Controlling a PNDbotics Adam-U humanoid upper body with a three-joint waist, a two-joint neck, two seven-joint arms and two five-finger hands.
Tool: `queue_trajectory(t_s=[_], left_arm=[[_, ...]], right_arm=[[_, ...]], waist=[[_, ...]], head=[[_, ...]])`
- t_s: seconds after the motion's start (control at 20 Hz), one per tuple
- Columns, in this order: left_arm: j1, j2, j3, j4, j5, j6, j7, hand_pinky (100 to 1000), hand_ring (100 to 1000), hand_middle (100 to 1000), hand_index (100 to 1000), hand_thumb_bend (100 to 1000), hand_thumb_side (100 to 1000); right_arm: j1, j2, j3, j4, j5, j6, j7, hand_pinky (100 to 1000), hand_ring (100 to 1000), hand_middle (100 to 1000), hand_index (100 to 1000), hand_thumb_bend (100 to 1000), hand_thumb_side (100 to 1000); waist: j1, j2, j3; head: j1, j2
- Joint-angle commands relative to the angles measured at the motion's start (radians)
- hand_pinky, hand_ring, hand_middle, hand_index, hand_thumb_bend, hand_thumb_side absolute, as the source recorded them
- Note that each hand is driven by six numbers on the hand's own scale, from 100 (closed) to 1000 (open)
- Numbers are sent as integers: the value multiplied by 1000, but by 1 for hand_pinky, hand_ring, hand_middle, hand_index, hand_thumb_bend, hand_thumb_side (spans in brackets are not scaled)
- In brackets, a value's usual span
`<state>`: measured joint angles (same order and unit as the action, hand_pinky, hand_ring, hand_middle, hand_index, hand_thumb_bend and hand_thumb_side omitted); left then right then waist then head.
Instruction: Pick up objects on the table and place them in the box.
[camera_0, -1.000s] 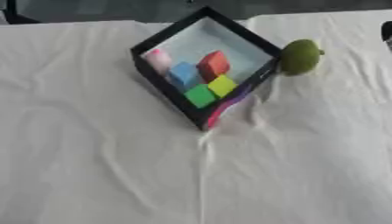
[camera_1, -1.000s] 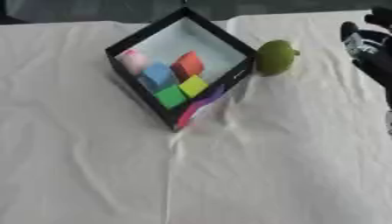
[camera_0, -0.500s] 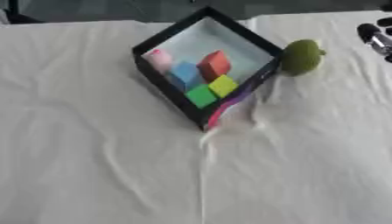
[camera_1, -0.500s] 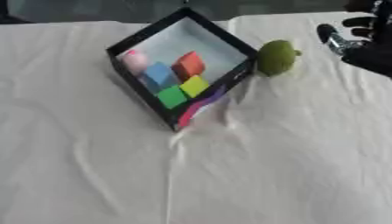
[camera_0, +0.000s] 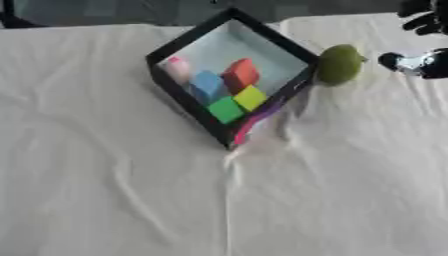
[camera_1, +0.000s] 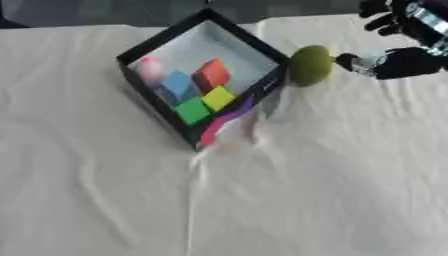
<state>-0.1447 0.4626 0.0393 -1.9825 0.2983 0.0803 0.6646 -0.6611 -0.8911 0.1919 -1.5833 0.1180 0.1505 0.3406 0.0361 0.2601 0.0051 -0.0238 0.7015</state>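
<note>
The near part of the desk (camera_0: 114, 200) is covered by a creased white cloth (camera_1: 289, 200) with a long fold running toward the near edge. Farther back sits a black box (camera_0: 188, 107), turned corner-on, its near corner showing a pink and purple streak (no writing on it can be read). Inside lie a green block (camera_0: 226, 109), a yellow block (camera_0: 250, 97), a blue block (camera_0: 208, 86), a red block (camera_0: 241, 74) and a pale pink piece (camera_0: 178, 68) against the far-left wall. Just right of the box, touching or nearly touching its right wall, a green round fruit (camera_1: 310, 65) rests on the cloth. The right hand (camera_1: 404, 55) is at the far right, its fingers (camera_1: 350, 61) spread open and holding nothing, one tip close beside the fruit's right side but apart from it.
</note>
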Motion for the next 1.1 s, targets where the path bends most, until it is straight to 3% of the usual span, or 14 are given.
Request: queue_trajectory(t_s=[0.05, 0.6, 1.1], left_arm=[[-10, 18, 4, -17, -10, 3, -1, 798, 822, 774, 845, 372, 635], [-15, 15, 1, -17, -13, 6, -6, 797, 823, 774, 841, 371, 619], [-22, 10, -1, -16, -15, 11, -6, 797, 823, 775, 840, 372, 608]], right_arm=[[-57, -58, 22, 59, 74, -33, 79, 872, 847, 838, 898, 545, 173], [-220, 25, 93, 262, 245, -126, 191, 861, 831, 814, 863, 500, 135], [-330, 141, 129, 415, 370, -236, 301, 868, 851, 842, 899, 518, 162]], waist=[[-15, -33, 2], [-10, -32, 11], [-4, -33, 16]], head=[[-11, -7], [-33, -6], [-58, -1]])
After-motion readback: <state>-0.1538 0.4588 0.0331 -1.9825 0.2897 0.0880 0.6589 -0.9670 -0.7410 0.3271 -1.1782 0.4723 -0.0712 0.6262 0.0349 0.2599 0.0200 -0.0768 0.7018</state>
